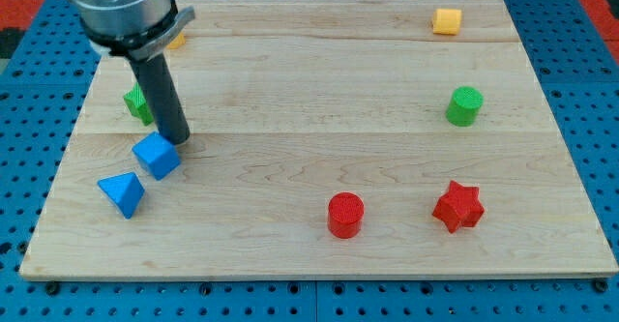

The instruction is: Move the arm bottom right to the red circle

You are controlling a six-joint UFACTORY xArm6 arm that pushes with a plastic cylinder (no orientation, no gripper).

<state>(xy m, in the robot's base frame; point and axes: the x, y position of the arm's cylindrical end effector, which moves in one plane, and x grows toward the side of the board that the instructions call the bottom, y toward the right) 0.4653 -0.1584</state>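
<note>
The red circle (pixel 345 214), a short red cylinder, stands near the view's bottom, right of centre. My tip (pixel 178 140) rests on the board at the view's left, far left of and above the red circle. It sits just above and right of the blue cube (pixel 156 156), close to touching it. A blue triangular block (pixel 122 193) lies below and left of the cube. A green block (pixel 138 102) is partly hidden behind the rod.
A red star (pixel 457 206) lies right of the red circle. A green cylinder (pixel 464 105) stands at the right. A yellow block (pixel 447 20) is at the top right. Another yellow block (pixel 176 40) peeks out behind the arm. The wooden board (pixel 309 90) has edges all round.
</note>
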